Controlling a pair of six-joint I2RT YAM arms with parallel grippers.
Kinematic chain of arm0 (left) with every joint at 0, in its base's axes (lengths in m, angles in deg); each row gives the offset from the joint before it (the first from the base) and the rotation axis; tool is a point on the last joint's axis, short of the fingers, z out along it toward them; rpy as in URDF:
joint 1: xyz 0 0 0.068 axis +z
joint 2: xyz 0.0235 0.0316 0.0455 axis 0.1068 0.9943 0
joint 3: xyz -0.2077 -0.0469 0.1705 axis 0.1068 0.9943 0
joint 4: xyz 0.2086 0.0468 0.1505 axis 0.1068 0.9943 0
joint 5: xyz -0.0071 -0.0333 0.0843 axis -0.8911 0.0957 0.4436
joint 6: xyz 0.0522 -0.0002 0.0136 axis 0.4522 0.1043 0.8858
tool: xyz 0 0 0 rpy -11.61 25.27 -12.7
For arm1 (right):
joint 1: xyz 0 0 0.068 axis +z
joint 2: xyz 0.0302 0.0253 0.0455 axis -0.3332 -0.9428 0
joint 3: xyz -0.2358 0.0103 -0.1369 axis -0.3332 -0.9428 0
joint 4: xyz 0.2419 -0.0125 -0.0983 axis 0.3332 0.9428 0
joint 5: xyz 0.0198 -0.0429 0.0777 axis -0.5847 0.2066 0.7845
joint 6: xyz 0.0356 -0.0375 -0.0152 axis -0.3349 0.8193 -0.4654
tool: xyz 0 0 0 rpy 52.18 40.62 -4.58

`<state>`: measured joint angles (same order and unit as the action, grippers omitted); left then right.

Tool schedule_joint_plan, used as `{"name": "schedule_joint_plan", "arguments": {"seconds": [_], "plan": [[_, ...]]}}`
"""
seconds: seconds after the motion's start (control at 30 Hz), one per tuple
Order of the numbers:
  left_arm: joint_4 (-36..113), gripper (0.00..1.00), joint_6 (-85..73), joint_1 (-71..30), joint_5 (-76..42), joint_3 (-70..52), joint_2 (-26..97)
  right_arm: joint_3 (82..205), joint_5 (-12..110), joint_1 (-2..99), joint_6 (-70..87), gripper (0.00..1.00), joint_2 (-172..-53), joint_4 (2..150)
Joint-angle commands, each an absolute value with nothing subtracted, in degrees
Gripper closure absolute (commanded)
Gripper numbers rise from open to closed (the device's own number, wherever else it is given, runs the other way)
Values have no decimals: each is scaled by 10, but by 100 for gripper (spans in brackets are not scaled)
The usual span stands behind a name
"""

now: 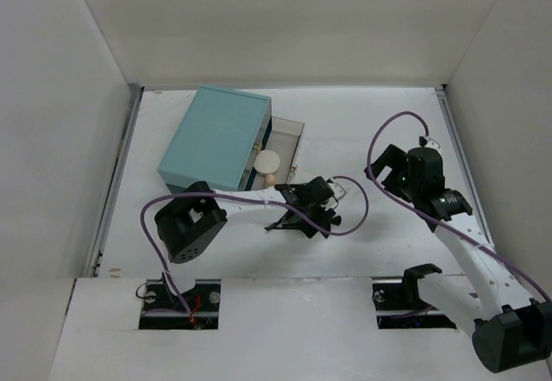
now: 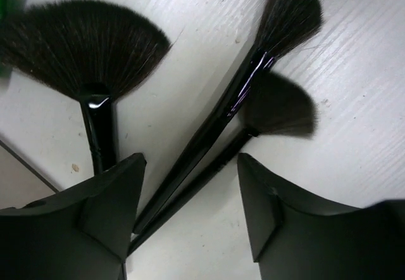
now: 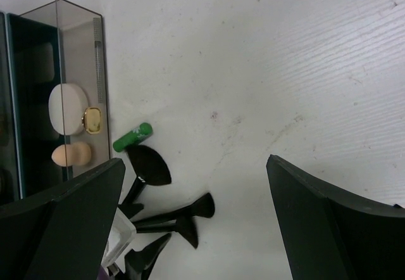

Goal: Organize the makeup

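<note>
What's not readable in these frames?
Left wrist: the brushes' handles run behind the fingers; ends and any contact hidden.
Top external: brushes mostly covered by the left arm.
Right wrist: green tube label too small; drawer partly behind its own finger.

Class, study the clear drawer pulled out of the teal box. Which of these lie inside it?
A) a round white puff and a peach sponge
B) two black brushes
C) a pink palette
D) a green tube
A: the round white puff and peach sponge sit inside the clear drawer; the brushes and green tube lie on the table outside it.
</note>
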<state>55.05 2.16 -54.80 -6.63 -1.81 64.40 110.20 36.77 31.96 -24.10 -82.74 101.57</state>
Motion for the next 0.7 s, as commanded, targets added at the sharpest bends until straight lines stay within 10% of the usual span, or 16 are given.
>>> {"name": "schedule_joint_plan", "arguments": {"seconds": [0.0,0.33,0.67], "plan": [[560,50,23,-558,-64,-29,663,1109,372,308,-232,0,-824,999],[564,88,25,-577,-39,-45,644,1104,372,307,-233,0,-818,996],[569,98,23,-586,1,-89,568,1102,372,308,-236,0,-803,996]]}}
